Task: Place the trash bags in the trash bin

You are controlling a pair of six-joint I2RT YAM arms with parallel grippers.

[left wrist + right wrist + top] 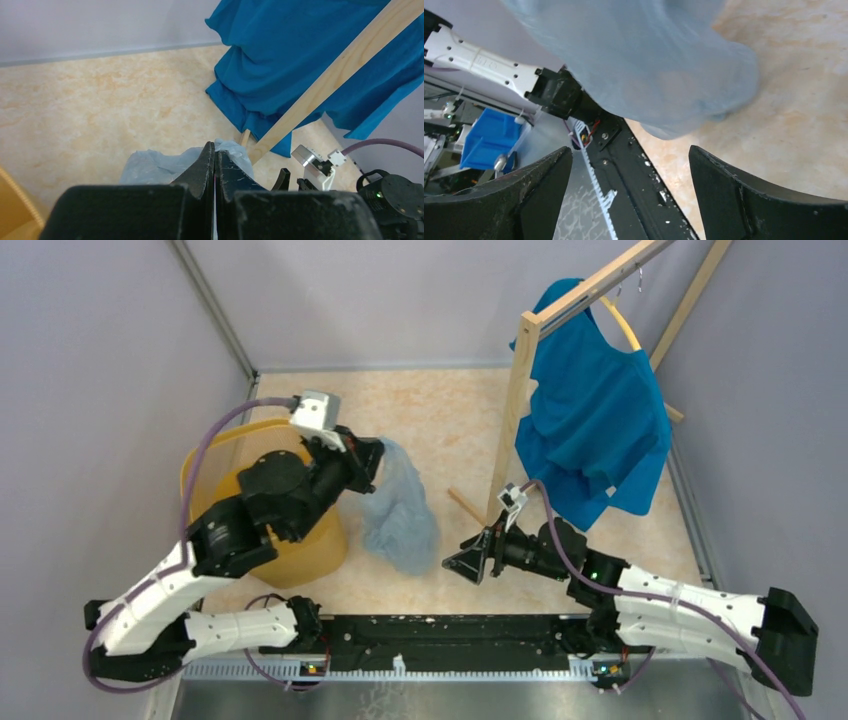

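The left gripper (372, 462) pinches the thin pale blue-grey plastic bag (402, 515) just beside the yellow-orange plastic bin (200, 465) at the left edge. The right gripper (463, 565) gapes wide by the near edge.

Beige marbled tabletop (440, 410) carries yellow trash bin (312, 546), wooden rack (512, 410).

The left gripper (372, 462), reaching out over the trash bin (212, 468), grips the top of the trash bag (400, 525), which slumps just right of the bin, outside it. Farther right of the bin, the right gripper (462, 565) faces the bag's lower edge without touching it. Farthest from the bin, a blue shirt (600, 430) hangs on a wooden rack (515, 410).
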